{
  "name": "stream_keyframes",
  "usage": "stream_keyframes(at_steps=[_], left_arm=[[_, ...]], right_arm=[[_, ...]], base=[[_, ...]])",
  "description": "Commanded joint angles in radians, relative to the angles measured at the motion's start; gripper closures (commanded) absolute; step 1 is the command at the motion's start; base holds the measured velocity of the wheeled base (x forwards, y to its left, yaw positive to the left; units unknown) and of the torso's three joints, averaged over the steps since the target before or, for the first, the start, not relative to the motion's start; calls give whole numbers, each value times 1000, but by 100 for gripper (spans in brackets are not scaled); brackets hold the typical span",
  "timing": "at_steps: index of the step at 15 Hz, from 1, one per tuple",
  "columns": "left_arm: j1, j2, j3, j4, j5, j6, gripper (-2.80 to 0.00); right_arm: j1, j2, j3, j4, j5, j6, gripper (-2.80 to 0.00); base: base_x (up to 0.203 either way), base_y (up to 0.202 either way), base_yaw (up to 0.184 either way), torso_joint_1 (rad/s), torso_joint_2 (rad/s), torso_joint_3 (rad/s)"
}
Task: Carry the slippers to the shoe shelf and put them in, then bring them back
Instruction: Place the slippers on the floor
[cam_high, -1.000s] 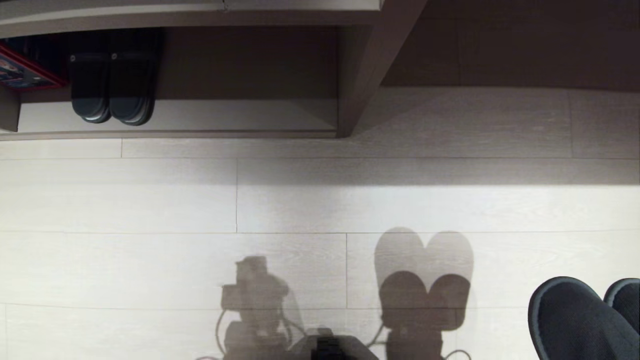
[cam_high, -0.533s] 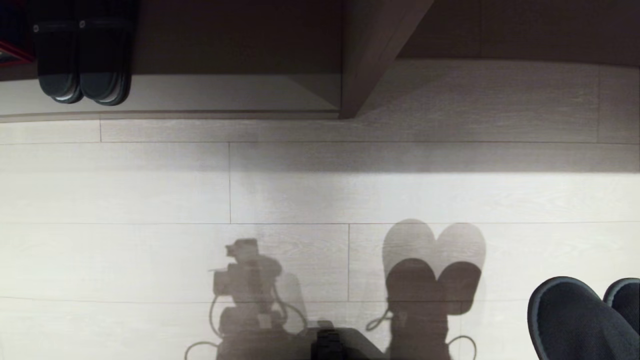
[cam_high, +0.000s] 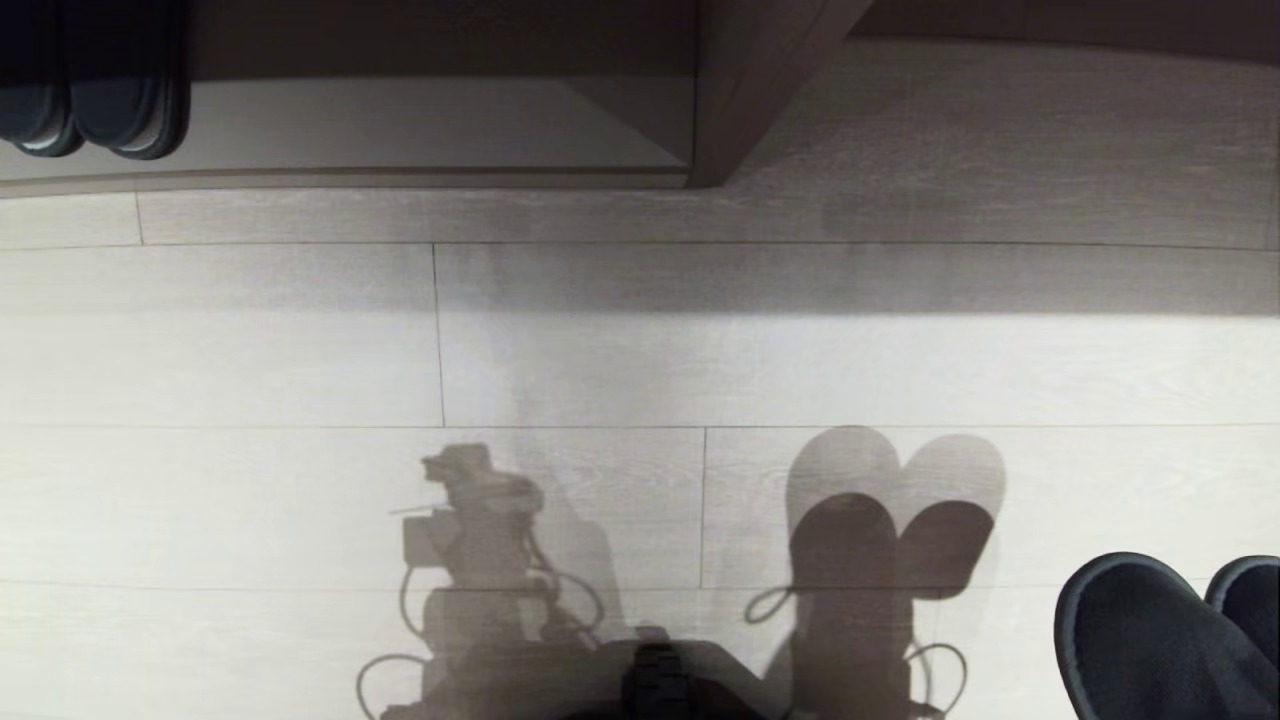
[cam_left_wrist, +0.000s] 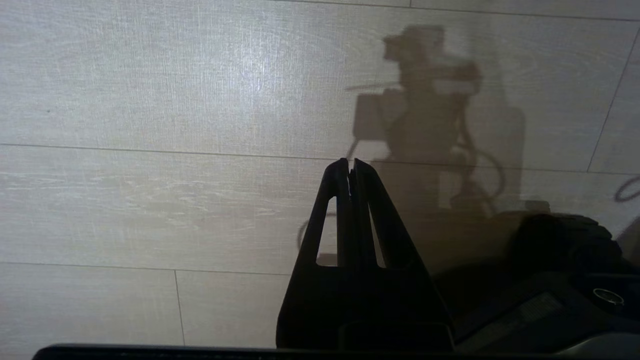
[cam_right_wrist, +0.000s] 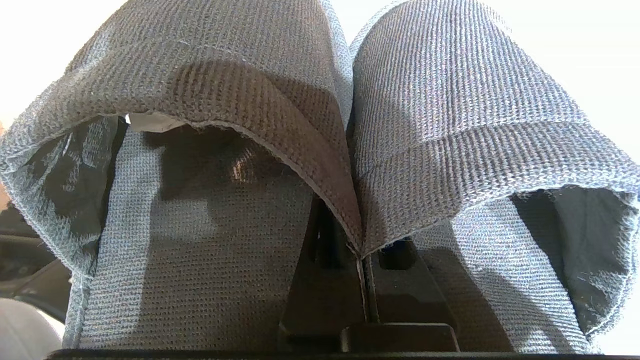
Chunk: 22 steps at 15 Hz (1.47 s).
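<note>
The whole head view is sliding: the shoe shelf (cam_high: 400, 130) and the shiny black sandals (cam_high: 95, 110) inside it are drifting toward the top-left corner compared with a second ago, while the slippers (cam_high: 1160, 640) are sitting in the same bottom-right spot of the picture. That points to the camera moving, not the things, so the robot is probably turning or bending away from the shelf's open bay. The right gripper (cam_right_wrist: 361, 260) is pinching the two slippers together by the inner edges of their bands, toes out over the pale plank floor (cam_high: 600, 370). The left gripper (cam_left_wrist: 350, 167) is hanging over bare floor with its fingers pressed together, holding nothing. The slippers are not yet in the shelf.
</note>
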Motion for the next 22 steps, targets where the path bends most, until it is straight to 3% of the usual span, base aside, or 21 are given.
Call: stream_keyframes(at_steps=[1, 9, 13, 15, 19, 22], left_arm=[[0, 1, 0, 0, 0, 1, 0], [0, 0, 0, -1, -1, 7, 0], [0, 0, 0, -1, -1, 6, 0], [0, 0, 0, -1, -1, 6, 0], [0, 0, 0, -1, 0, 4, 0], [0, 0, 0, -1, -1, 4, 0]], right_arm=[[0, -1, 1, 1, 1, 2, 0], [2, 7, -53, 4, 22, -9, 0], [3, 266, -205, -14, 92, -12, 0], [3, 468, -240, -129, 100, -12, 0], [3, 960, -309, -504, 104, -11, 0], [8, 1239, -488, -734, 60, -5, 0]], base=[[0, 0, 0, 2, -2, -192], [0, 0, 0, 1, 0, -37], [0, 0, 0, 0, 0, 0], [0, 0, 0, 0, 0, 0], [0, 0, 0, 0, 0, 0], [0, 0, 0, 0, 0, 0]])
